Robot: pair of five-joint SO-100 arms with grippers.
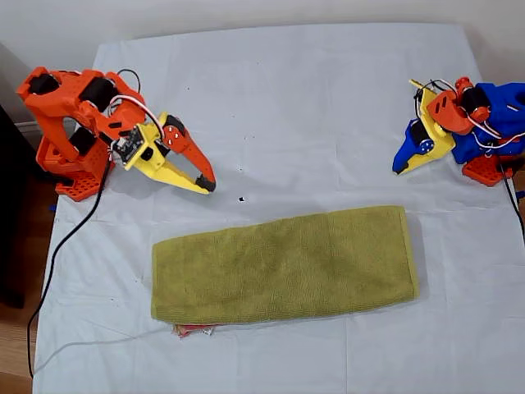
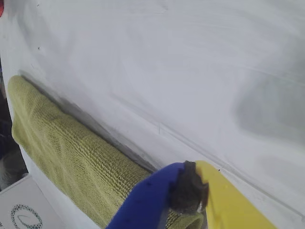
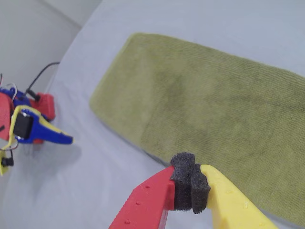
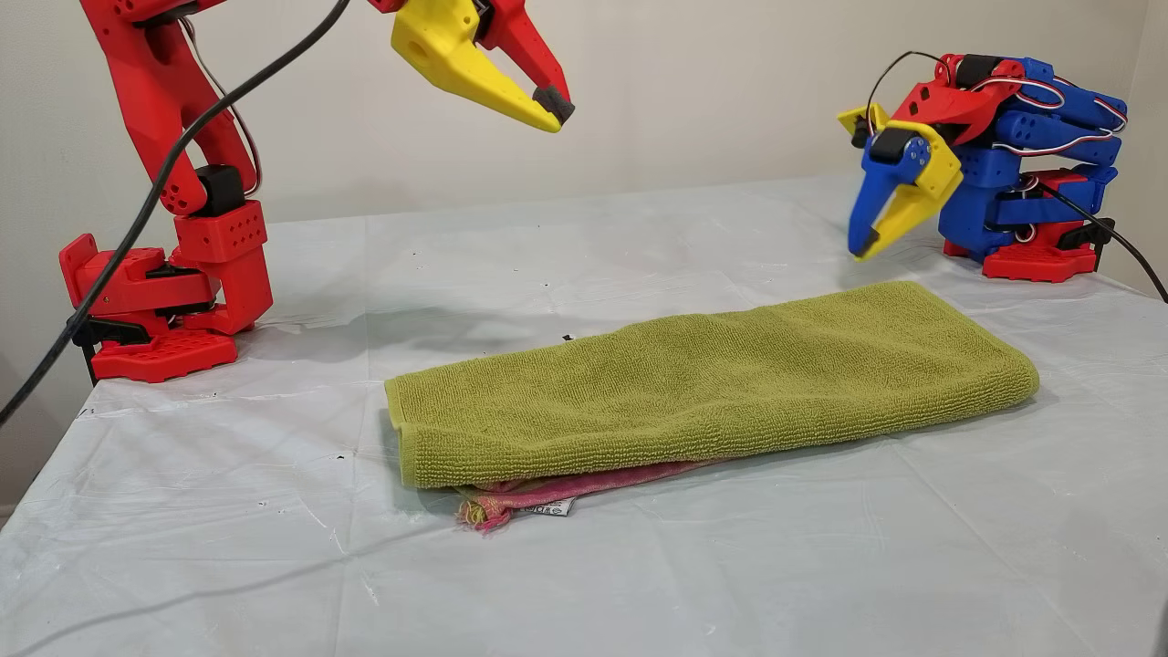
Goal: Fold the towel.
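**Towel handling and grip points**

The towel (image 1: 283, 267) lies folded into a long strip on the desk (image 1: 287, 98), pink hem showing under its near edge. Terry cloth: soft, limp, light; layers may slip. Pinch stacked layers at a short end. First end effector (image 1: 399, 168) and second end effector (image 1: 207, 185): both closed, empty, clear of the towel.

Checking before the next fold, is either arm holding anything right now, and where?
Nothing is held. Both end effectors are shut and empty, clear of the towel.
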